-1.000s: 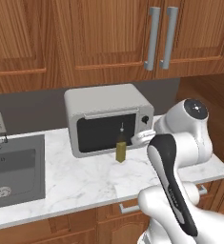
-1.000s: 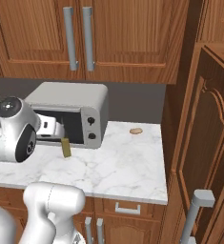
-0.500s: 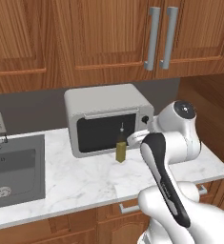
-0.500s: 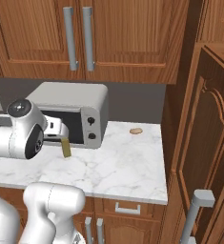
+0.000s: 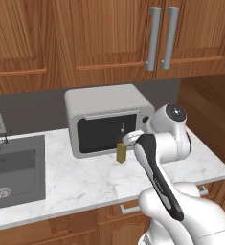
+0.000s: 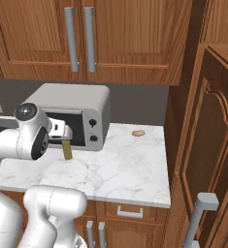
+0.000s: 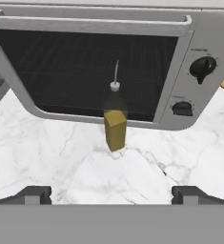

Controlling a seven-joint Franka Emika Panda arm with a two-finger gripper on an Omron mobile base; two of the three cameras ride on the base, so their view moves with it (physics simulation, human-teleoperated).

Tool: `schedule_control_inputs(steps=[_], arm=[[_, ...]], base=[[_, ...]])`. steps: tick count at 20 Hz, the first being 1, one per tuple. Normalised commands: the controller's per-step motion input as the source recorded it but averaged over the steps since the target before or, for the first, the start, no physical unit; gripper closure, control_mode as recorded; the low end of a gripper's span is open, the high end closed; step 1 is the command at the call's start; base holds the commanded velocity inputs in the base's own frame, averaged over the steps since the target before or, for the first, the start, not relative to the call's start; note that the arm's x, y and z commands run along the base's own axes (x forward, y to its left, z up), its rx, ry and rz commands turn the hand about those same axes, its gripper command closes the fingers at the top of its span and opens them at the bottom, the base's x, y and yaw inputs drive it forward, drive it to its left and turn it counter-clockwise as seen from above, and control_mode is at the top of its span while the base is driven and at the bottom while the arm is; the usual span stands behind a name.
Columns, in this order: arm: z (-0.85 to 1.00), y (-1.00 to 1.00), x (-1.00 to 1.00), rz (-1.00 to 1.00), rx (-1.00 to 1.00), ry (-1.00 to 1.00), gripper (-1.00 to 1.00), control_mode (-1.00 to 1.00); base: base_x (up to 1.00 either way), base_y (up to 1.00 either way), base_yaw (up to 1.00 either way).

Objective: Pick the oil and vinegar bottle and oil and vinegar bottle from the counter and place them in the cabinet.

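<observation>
Gripper [image 7: 111, 193] fingers spread wide, holding nothing. Small green bottle [image 7: 115, 125] stands upright on white marble counter [image 7: 61, 162], straight ahead of gripper, apart from fingertips. Just behind bottle: grey microwave [image 7: 194, 95] with dark door.

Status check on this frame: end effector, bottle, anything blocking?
End effector open, empty, short of the olive-green bottle. Bottle upright on the marble counter, before the microwave. Path clear.
</observation>
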Motion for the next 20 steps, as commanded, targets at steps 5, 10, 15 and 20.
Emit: schedule_control_inputs(steps=[5, 10, 15, 20], arm=[[-0.14, 0.03, 0.35, -0.01, 0.00, -0.01, -1.00, -1.00], [-0.24, 0.07, 0.31, 0.00, 0.03, 0.00, -1.00, -1.00], [-0.26, 0.12, 0.28, 0.00, 0.03, 0.00, -1.00, -1.00], [-0.19, 0.08, 0.28, 0.00, 0.00, 0.00, -1.00, -1.00]], base=[[0.00, 0.00, 0.00], [0.00, 0.00, 0.00], [0.00, 0.00, 0.00], [0.00, 0.00, 0.00]])
